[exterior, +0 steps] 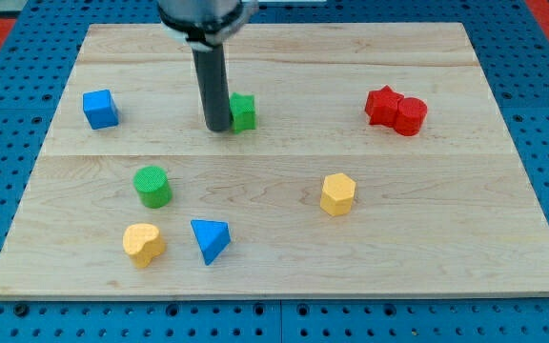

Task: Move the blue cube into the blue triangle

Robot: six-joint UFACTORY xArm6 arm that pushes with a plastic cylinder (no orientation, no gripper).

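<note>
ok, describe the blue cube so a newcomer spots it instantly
Start at the wooden board and go to its top-left area. The blue cube sits alone there, left of my tip. The only other blue block, the blue triangle, lies near the bottom edge and is wedge-shaped.

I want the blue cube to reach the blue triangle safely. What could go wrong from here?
My tip sits right beside the green star, far from the blue cube, so leaving carelessly could knock the green one. The green cylinder lies roughly between the blue cube and the blue triangle, and could get bumped. The yellow block beside the triangle might get nudged too.
</note>
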